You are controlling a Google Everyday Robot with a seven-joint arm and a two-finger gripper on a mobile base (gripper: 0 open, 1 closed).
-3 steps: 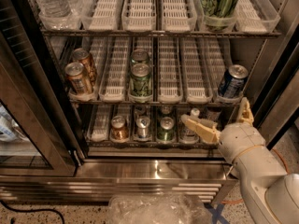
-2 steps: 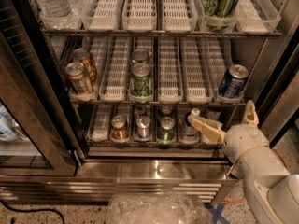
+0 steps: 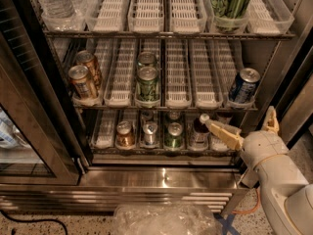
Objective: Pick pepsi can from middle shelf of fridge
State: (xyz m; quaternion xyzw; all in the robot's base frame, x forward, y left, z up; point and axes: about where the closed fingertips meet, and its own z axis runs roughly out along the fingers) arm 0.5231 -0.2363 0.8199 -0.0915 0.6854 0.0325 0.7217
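A crumpled plastic bag (image 3: pixel 166 218) lies on the floor before the fridge (image 3: pixel 161 177). My gripper (image 3: pixel 239 117) hangs at the open front's lower right, jaws spread wide, holding nothing. The pepsi can (image 3: pixel 243 85) stands upright just above them, not touching, at the front of the rightmost lane of the middle shelf (image 3: pixel 178 77). Green cans (image 3: pixel 147 82) stand in a lane further left.

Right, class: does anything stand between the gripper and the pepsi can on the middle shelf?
Nothing visible does. The pepsi can stands at the front of the rightmost lane of the middle shelf, with no other can before it. The gripper, fingers open, is lower, in front of the bottom rack, just below the can.
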